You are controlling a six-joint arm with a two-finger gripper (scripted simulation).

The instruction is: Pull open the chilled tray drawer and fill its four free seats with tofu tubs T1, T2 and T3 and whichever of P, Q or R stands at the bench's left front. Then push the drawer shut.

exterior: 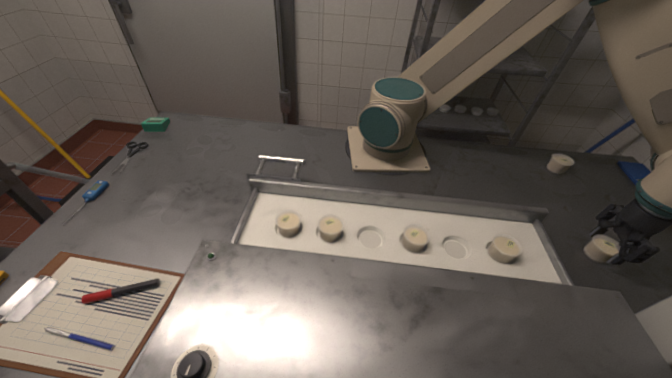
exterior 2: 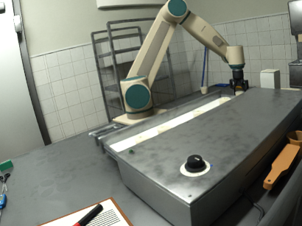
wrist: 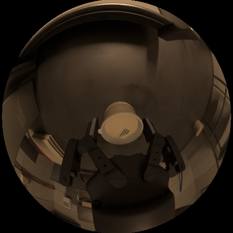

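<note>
The drawer's white tray is partly hidden under the steel cabinet top. It stands pulled open, its handle to the left. Several tofu tubs sit in its seats, and two seats are empty. Right of the drawer a cream tofu tub stands on the bench, and my open gripper is down around it, a finger on either side. Another tub stands farther back on the right.
Behind the drawer is the arm's base, with a tiled wall and a wire rack beyond. Scissors, a blue knife and a green box lie at the left. A clipboard with pens is at the front left. A dial sits on the cabinet top.
</note>
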